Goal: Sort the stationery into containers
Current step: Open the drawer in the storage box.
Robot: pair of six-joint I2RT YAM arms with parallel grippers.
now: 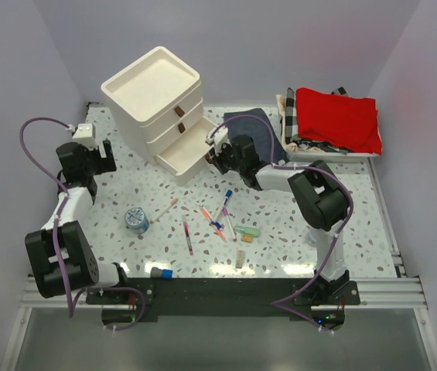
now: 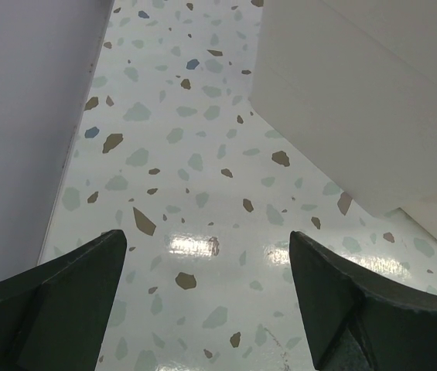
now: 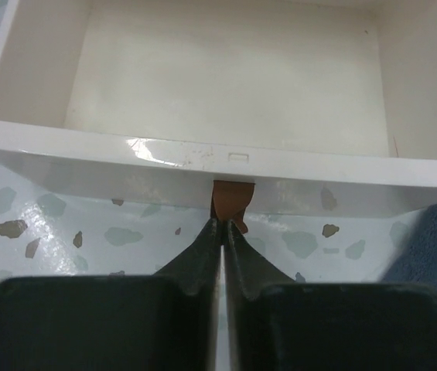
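The cream-white drawer unit stands at the back left, and its bottom drawer is pulled out and holds nothing. My right gripper is shut on that drawer's brown pull tab; the top view shows it at the drawer front. The stationery lies on the table in front: a blue-white roll, thin pens, a mint-green eraser, a tan block and a blue-capped stick. My left gripper hangs open over bare table left of the unit.
A dark blue folded cloth lies right of the open drawer, under my right arm. A checkered basket holding red cloth sits at the back right. The left wall runs close beside my left gripper.
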